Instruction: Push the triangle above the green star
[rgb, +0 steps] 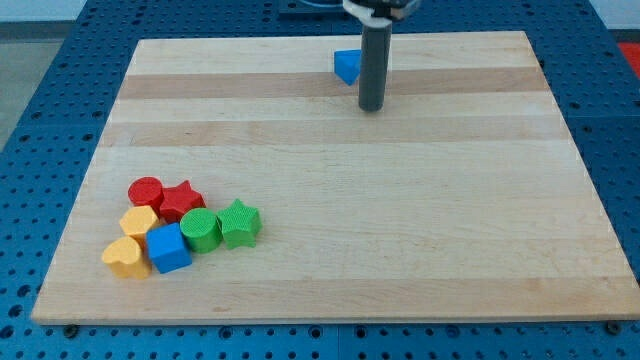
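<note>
A blue triangle (346, 66) lies near the view's top, left of centre-right, partly hidden by the rod. My tip (371, 106) stands just right of and a little below the triangle, close to it or touching it. A green star (239, 222) lies at the lower left, on the right end of a cluster of blocks, far from the triangle and the tip.
The cluster beside the star holds a green cylinder (200, 230), a blue cube (168, 248), a red star (181, 201), a red cylinder (146, 191), a yellow hexagon (139, 221) and a yellow heart (125, 257). The wooden board (420, 220) has edges on all sides.
</note>
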